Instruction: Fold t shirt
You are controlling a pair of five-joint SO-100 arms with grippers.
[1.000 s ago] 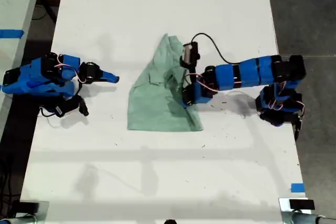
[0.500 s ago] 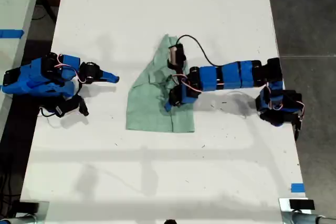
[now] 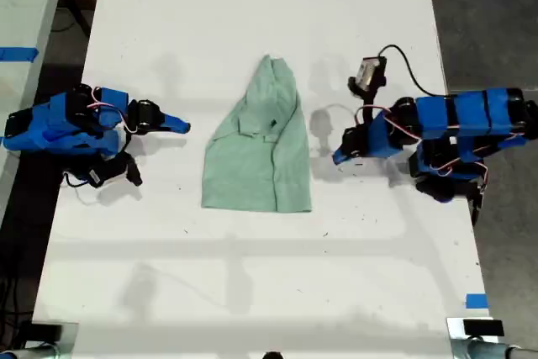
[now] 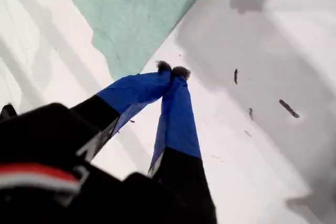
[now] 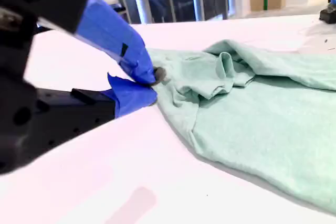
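Fingers (image 4: 173,71) above bare white table (image 3: 252,292)

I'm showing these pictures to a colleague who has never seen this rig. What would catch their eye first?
Most striking is the pale mint t shirt, lying partly folded in the middle of the white table. Bright blue arms flank it: my first pincer, tips together, sits off the cloth toward the exterior view's right. My second pincer rests, closed, on the exterior view's left, also clear of the shirt.
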